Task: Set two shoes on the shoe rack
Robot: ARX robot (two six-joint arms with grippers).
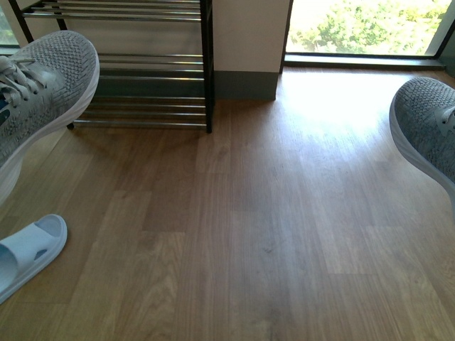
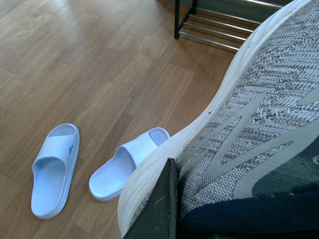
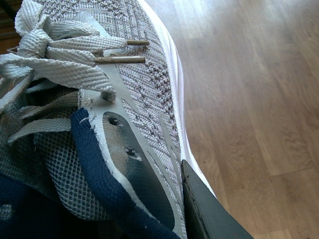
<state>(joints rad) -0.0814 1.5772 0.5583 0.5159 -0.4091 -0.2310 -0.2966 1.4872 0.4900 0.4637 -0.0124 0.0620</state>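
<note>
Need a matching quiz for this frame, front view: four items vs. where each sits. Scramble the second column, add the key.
Items
1. left sneaker
2. right sneaker
3. shoe rack
4. blue slide sandal

Places
A. flat on the floor, near left corner
B. standing at the far left, by the wall
C. off the floor, at the right edge
D. off the floor, at the left edge

Pairs: 1-D, 2-C, 3-B, 4-A

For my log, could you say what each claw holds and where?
Left claw: one grey sneaker, side wall by the collar. Right claw: other sneaker, likewise.
</note>
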